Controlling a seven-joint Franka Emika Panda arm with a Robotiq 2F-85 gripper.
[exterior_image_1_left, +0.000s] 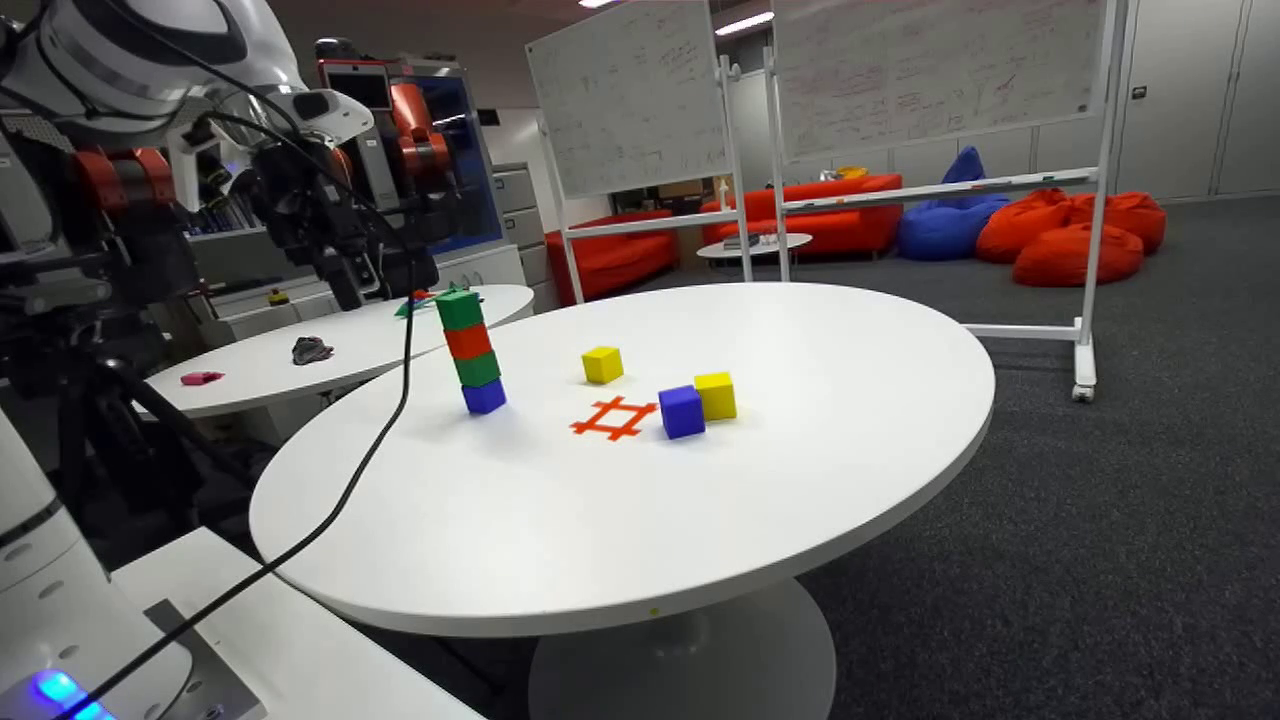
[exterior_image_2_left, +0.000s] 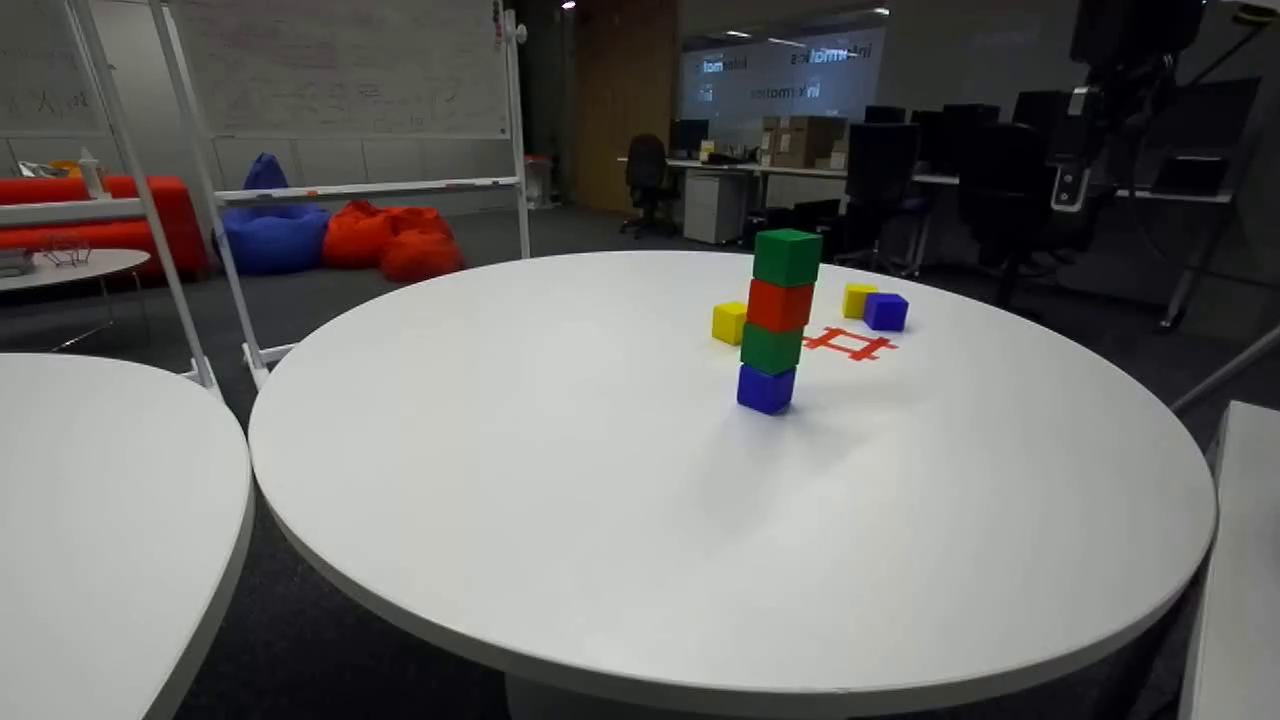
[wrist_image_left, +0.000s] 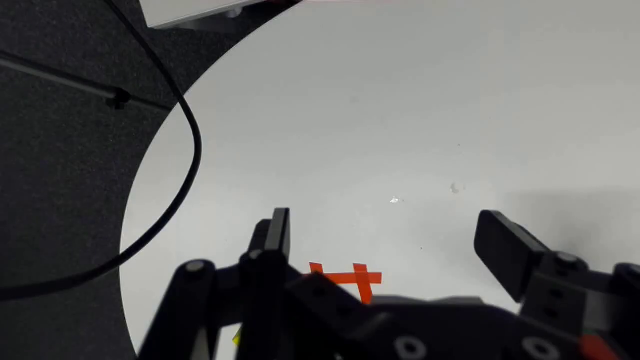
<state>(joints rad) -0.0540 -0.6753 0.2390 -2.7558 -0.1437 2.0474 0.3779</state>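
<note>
Robot base (exterior_image_1_left: 80, 610) looms closest, gripper (wrist_image_left: 385, 230) spread wide with nothing in its grasp

We begin at the far left of an exterior view, where that white base fills the corner and a black cable (exterior_image_1_left: 265, 572) droops in front of the round table (exterior_image_1_left: 520, 530). Up above and along hangs the gripper, and the wrist view settles it: fingers (wrist_image_left: 502, 250) well apart, white tabletop showing through the gap, no cube between them.

On we go, rightward, and what a tower of four cubes (exterior_image_1_left: 469, 343) on the table! Blue at the foot, then green, red, green on top. Next, farther back, a lone yellow cube (exterior_image_1_left: 603, 365); then the hash-shaped red tape (wrist_image_left: 362, 278), and just beside it a loose blue cube (exterior_image_1_left: 682, 412) half masking a second yellow cube (exterior_image_1_left: 718, 397). Touching, those two? Can't tell. Red beanbags (exterior_image_1_left: 1080, 257) slump in the background, far right.

So where does the action stand? My call: a stand-off step, the gripper poised well above the table and apart from every cube. Any next move would seem to call for a descent with the fingers spread, lined up on one cube's sides. Near the tower, that line needs care; a stray knock could well topple it.
</note>
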